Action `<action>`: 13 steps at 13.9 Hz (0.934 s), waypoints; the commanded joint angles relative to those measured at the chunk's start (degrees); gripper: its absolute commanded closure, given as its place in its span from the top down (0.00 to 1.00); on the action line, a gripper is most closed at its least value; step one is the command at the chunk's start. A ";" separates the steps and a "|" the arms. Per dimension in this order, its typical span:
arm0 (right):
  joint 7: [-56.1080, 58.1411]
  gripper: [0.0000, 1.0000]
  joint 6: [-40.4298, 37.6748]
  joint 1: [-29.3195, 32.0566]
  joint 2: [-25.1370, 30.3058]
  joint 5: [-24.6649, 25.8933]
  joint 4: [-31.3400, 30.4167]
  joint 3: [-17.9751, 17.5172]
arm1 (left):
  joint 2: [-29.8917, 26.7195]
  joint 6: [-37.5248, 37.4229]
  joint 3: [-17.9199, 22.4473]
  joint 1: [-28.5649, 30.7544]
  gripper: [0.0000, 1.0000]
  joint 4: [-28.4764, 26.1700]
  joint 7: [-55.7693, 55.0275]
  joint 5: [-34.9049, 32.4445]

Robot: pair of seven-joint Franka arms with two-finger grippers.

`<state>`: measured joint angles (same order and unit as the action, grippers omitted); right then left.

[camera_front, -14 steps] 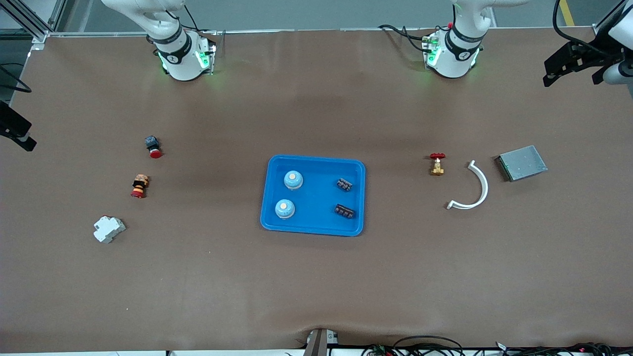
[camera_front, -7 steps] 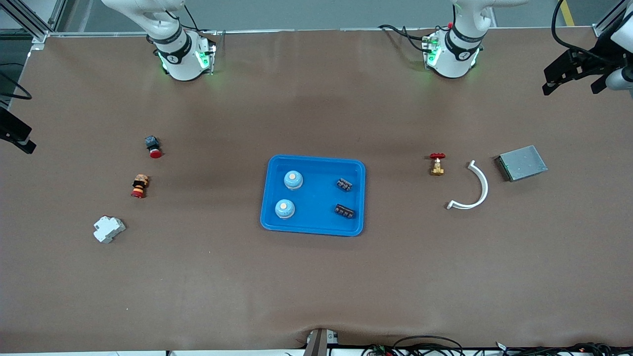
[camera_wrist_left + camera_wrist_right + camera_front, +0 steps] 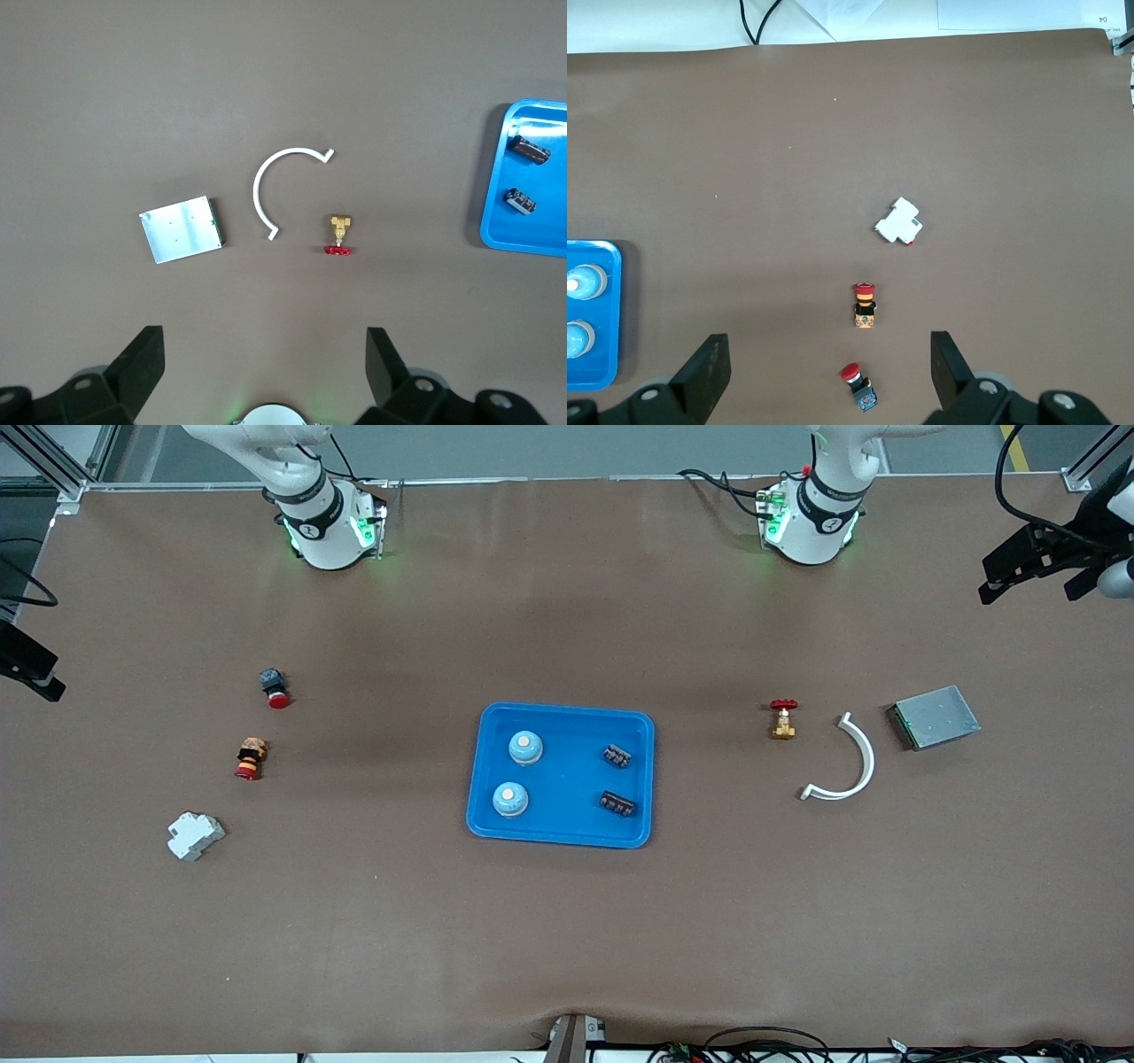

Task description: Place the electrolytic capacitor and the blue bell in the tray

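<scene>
Front view shows both bells and capacitors in the tray; wrist views show the left gripper and right gripper, fingers wide, empty.

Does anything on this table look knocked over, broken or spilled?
Nothing stands out. Two blue bells and two capacitors sit inside the blue tray, apart from each other. The other parts, such as the white curved strip, lie scattered but look intact.
</scene>
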<state>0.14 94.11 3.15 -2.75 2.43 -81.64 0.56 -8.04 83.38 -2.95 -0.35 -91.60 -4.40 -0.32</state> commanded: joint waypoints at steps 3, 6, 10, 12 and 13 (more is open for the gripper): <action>0.03 1.00 1.25 0.80 0.64 0.03 -0.71 -0.56 | 0.57 -0.24 -0.04 0.35 1.00 1.33 0.80 0.58; 0.03 1.00 1.33 0.71 0.64 -0.15 -0.71 -0.65 | 0.57 -0.24 -0.04 0.35 1.00 1.25 0.97 0.67; -0.93 1.00 1.69 0.36 0.64 -1.37 -0.71 -0.74 | 0.66 -0.24 -0.04 0.35 1.00 1.16 1.06 0.75; -1.20 1.00 1.95 0.36 0.73 -3.13 -1.32 -0.74 | 0.66 -0.24 -0.04 0.44 1.00 0.90 1.06 0.75; -1.20 1.00 1.95 0.36 0.73 -3.23 -1.32 -0.74 | 0.66 -0.59 -0.04 0.44 1.00 0.98 1.15 0.75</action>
<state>-0.03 95.41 3.14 -2.75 0.33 -81.92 0.26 -7.78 83.36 -2.95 -0.35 -91.47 -4.40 -0.32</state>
